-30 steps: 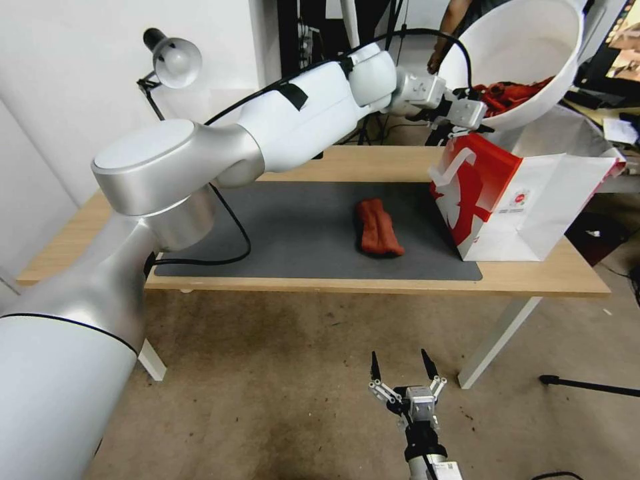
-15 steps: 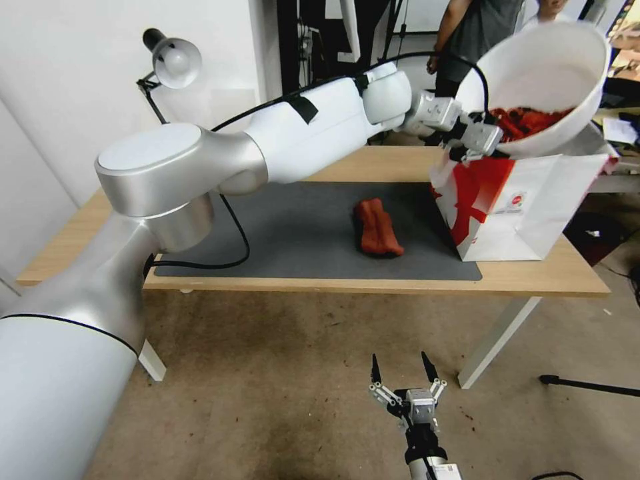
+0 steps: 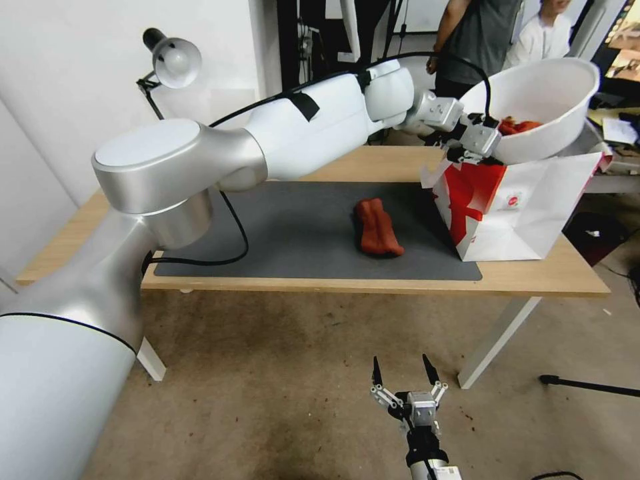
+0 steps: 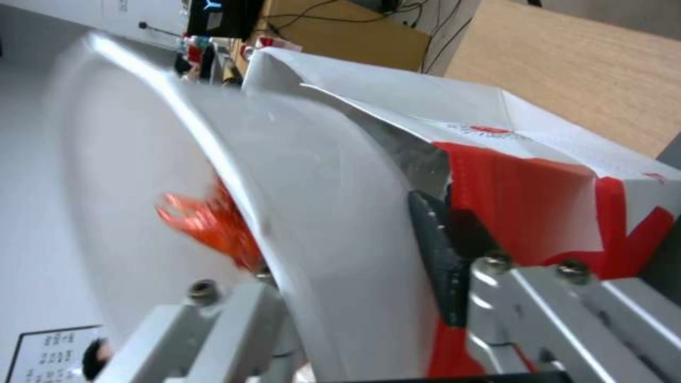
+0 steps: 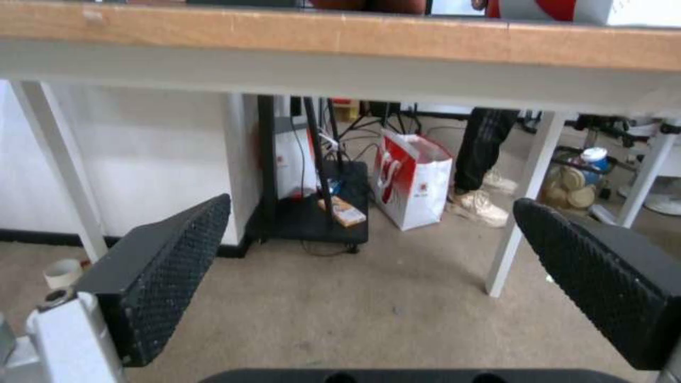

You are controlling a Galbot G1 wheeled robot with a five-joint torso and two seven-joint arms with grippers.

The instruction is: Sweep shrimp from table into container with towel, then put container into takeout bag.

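Observation:
My left gripper point(image 3: 489, 131) is opening at the near rim of the white container point(image 3: 541, 105), which is nearly level right over the open mouth of the takeout bag point(image 3: 517, 207). In the left wrist view a black finger point(image 4: 433, 250) is beside the container's outer wall point(image 4: 319, 213), which lies close against the takeout bag's upper edge point(image 4: 539, 213). Red-orange shrimp point(image 3: 519, 125) lie inside the container, shrimp point(image 4: 206, 223) near the rim. The rust-red towel point(image 3: 378, 227) lies on the grey mat of the table point(image 3: 533, 277). My right gripper point(image 3: 400, 373) hangs open, low in front of the table.
A desk lamp point(image 3: 172, 60) stands at the table's back left, and my left arm's cable point(image 3: 230, 233) trails over the mat. In the right wrist view the open right gripper point(image 5: 383, 255) faces the table's underside point(image 5: 340, 32), its white legs and another red-and-white bag point(image 5: 415, 181) on the floor.
The left gripper has brought the container down a little at the bag's mouth and levelled it. The bag's top edge has shifted slightly. The right gripper and the towel have not moved.

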